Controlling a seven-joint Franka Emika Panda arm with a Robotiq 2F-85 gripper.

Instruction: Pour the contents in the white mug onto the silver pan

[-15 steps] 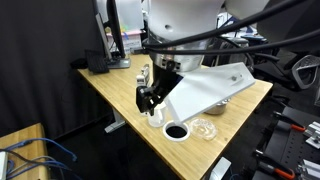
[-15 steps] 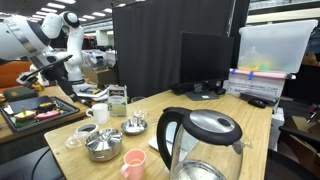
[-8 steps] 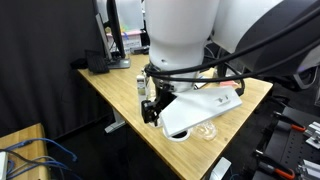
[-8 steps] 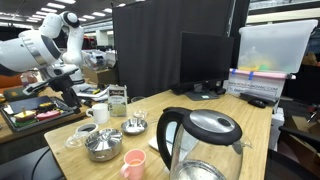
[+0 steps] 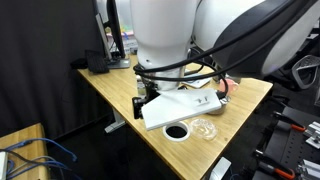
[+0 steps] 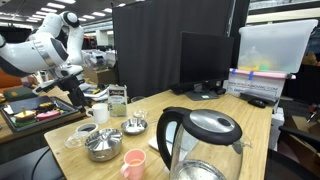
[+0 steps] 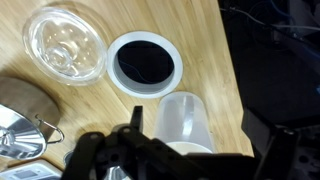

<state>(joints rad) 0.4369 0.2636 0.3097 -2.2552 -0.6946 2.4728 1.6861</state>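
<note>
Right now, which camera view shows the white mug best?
The wrist view: the white mug is close, seen from above. In an exterior view it is small and distant; in an exterior view the arm hides it.

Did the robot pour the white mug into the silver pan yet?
Not yet. Done: nothing I can see; the white mug stands upright on the table. In hand: the open claw hovers close to the mug. Left: grab it, lift it, tip it over the silver pan.
</note>
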